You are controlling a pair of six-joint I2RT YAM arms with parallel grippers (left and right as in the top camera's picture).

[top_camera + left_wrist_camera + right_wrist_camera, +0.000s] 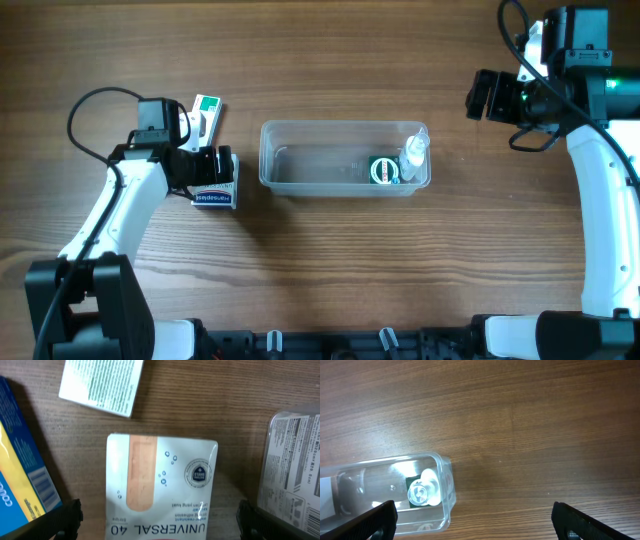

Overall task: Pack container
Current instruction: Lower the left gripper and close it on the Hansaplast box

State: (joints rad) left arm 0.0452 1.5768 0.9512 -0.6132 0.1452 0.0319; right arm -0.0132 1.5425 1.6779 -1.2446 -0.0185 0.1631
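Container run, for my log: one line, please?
left gripper: open over plaster box | right gripper: open, empty | container: bottle, green box

1. A white plaster box (160, 487) lies flat on a wooden table (225, 405), printed "UNIVERSAL 40" upside down, with a beige strip pictured on it.
2. The left gripper (160, 525) stands wide open; its black fingertips (60, 520) flank the box's lower end, apart from it.
3. A blue box (20, 455) lies at the left edge.
4. A white box (102, 382) with green print lies top left.
5. A clear container (292, 465) lies at the right edge.
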